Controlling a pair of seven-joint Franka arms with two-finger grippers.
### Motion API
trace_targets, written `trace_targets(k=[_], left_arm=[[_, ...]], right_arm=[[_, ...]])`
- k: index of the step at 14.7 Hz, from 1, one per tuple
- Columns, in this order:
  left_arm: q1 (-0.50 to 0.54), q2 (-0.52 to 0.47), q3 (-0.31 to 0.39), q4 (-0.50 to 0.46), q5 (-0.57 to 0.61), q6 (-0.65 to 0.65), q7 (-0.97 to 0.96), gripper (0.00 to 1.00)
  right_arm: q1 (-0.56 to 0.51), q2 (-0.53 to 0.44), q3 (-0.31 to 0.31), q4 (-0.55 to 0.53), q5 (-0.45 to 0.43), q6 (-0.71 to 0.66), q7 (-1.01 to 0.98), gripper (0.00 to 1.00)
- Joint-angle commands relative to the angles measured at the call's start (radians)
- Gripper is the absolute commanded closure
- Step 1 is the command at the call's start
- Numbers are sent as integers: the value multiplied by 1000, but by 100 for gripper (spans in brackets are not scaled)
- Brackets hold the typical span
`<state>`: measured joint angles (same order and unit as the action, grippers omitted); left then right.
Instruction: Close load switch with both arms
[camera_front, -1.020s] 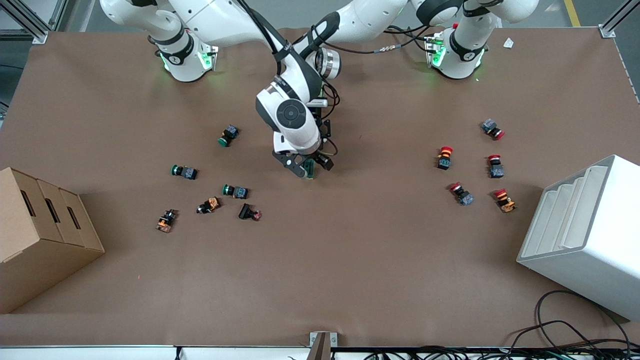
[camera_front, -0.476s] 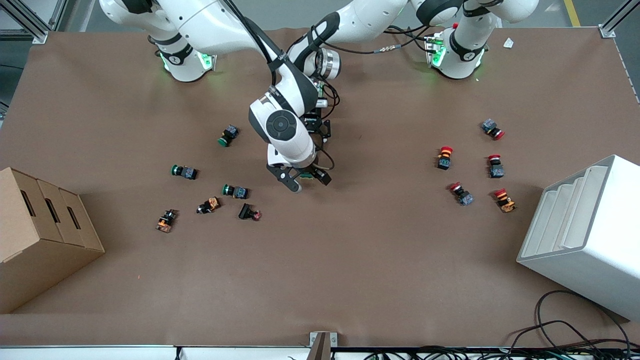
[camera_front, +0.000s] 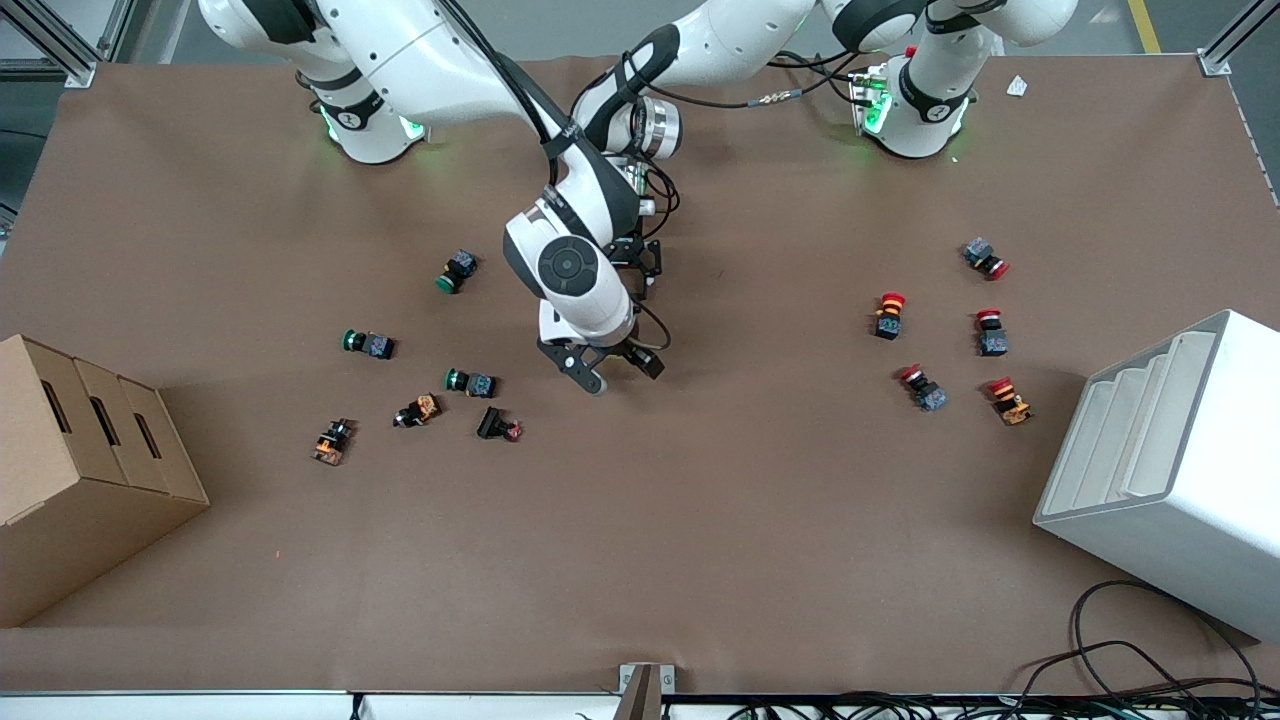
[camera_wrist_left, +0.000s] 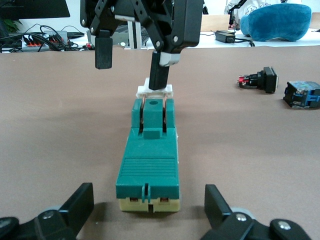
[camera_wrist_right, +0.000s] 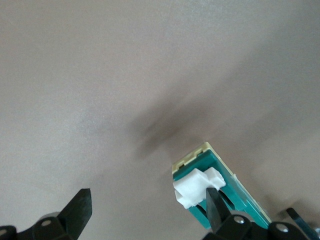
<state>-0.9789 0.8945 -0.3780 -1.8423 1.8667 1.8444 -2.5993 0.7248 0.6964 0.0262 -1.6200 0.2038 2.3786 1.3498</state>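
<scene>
The load switch (camera_wrist_left: 147, 160) is a dark green block on a cream base and lies flat on the brown table. Its white lever tab (camera_wrist_left: 156, 90) is at the end away from my left gripper (camera_wrist_left: 148, 220). That gripper is open, one finger on each side of the switch's near end, touching neither side. My right gripper (camera_wrist_left: 131, 65) is open over the lever end. One of its fingers (camera_wrist_left: 160, 75) hovers over the tab, and the other hangs clear. The right wrist view shows the tab (camera_wrist_right: 197, 187) below that finger. In the front view the right gripper (camera_front: 618, 372) covers the switch.
Green-capped push buttons (camera_front: 458, 270) and several other buttons lie toward the right arm's end. Red-capped buttons (camera_front: 889, 315) lie toward the left arm's end. A cardboard box (camera_front: 80, 470) and a white bin (camera_front: 1170, 470) stand at the table's two ends. Two buttons (camera_wrist_left: 260, 80) show beside the switch.
My right hand has moved a little toward the front camera. It now covers the green switch, which showed between its fingers a second ago. The left arm has hardly moved.
</scene>
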Motion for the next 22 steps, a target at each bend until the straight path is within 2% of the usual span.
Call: trace_targets(k=[1, 5, 8, 10, 13, 17, 22], left_arm=[[5, 29, 10, 32, 8, 12, 24, 3], [6, 20, 8, 32, -3, 12, 24, 3], [8, 17, 7, 31, -4, 12, 27, 3], [9, 3, 1, 29, -26, 13, 66, 3], [13, -41, -22, 37, -112, 18, 131, 3], [26, -86, -53, 95, -233, 21, 177, 2], [111, -192, -78, 175, -493, 45, 456, 1]], right_arm=[[-18, 51, 6, 63, -4, 2, -12, 0], [-44, 48, 6, 69, -33, 2, -38, 0], [-126, 28, 6, 86, -37, -15, -165, 0], [-177, -14, 4, 92, -43, -111, -269, 0], [-281, -107, 4, 94, -46, -255, -466, 0], [-412, -245, -2, 92, -181, -474, -762, 0], [-548, -408, -3, 89, -213, -671, -1108, 0]])
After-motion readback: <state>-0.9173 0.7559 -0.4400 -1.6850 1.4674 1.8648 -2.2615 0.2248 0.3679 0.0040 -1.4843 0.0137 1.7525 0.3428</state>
